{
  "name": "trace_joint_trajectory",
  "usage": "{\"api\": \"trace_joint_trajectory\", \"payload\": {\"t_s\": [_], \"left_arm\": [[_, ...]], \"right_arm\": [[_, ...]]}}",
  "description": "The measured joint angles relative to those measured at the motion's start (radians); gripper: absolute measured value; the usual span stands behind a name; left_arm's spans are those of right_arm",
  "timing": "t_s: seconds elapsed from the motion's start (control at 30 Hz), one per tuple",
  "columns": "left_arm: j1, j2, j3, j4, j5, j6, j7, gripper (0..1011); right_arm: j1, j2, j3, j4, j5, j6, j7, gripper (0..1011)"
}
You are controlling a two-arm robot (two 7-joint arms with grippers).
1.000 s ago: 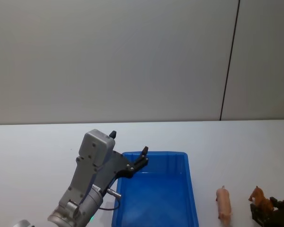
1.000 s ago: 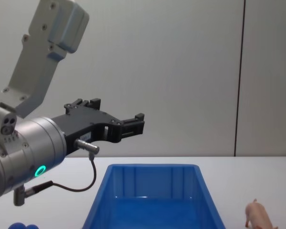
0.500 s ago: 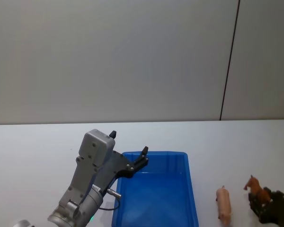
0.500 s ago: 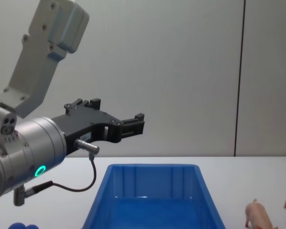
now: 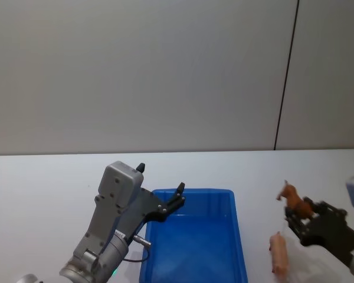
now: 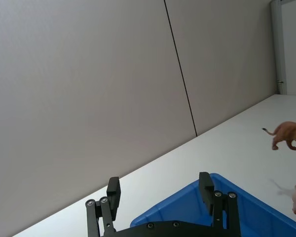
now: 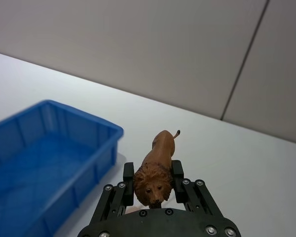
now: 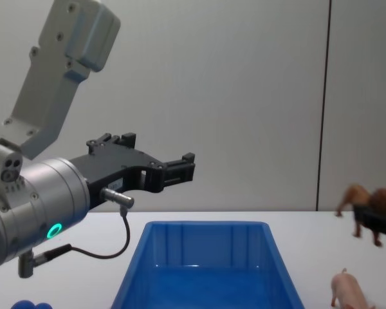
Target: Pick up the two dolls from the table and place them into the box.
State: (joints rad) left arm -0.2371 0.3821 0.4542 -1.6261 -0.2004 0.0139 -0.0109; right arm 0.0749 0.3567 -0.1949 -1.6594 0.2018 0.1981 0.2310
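Jaws clenched on the brown lion [image 7: 161, 147], my right gripper [image 7: 152, 171] holds it aloft right of the box [image 5: 239, 234], above the pink pig [image 5: 278, 252] lying on the table [image 5: 47, 188], while my left gripper [image 5: 160, 178] hangs spread over the box's far-left corner.

You have nothing to read here: no lettering, label, brand mark or number can be made out on the blue box [image 5: 239, 236], lion doll [image 5: 295, 198], pig doll [image 5: 278, 252] or tabletop [image 5: 47, 177].
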Motion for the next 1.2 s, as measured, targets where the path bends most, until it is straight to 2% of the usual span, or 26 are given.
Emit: {"api": "trace_joint_trajectory", "payload": {"t_s": [0.3,0.37,0.7,0.77,0.8,0.83,0.87,0.9,1.0,1.2], "left_arm": [[0.0,0.0,0.0,0.0,0.0,0.0,0.0,1001],[0.0,0.0,0.0,0.0,0.0,0.0,0.0,1001],[0.0,0.0,0.0,0.0,0.0,0.0,0.0,1001],[0.0,0.0,0.0,0.0,0.0,0.0,0.0,1001],[0.0,0.0,0.0,0.0,0.0,0.0,0.0,1002],[0.0,0.0,0.0,0.0,0.0,0.0,0.0,1001],[0.0,0.0,0.0,0.0,0.0,0.0,0.0,1001],[0.0,0.0,0.0,0.0,0.0,0.0,0.0,1002],[0.0,0.0,0.0,0.0,0.0,0.0,0.0,1001],[0.0,0.0,0.0,0.0,0.0,0.0,0.0,1002]], "right_arm": [[0.068,-0.04,-0.026,0.008,-0.019,0.018,0.093,428],[0.094,-0.057,-0.038,0.019,-0.027,0.032,0.13,428],[0.177,-0.123,-0.088,0.088,-0.055,0.08,0.24,430],[0.194,-0.139,-0.099,0.107,-0.062,0.089,0.263,476],[0.209,-0.153,-0.111,0.127,-0.068,0.096,0.281,536],[0.213,-0.156,-0.114,0.131,-0.069,0.097,0.285,549],[0.219,-0.162,-0.118,0.139,-0.072,0.1,0.294,607],[0.224,-0.166,-0.121,0.143,-0.074,0.101,0.299,607],[0.239,-0.18,-0.133,0.165,-0.084,0.104,0.316,736],[0.245,-0.184,-0.14,0.175,-0.095,0.093,0.317,879]]}}
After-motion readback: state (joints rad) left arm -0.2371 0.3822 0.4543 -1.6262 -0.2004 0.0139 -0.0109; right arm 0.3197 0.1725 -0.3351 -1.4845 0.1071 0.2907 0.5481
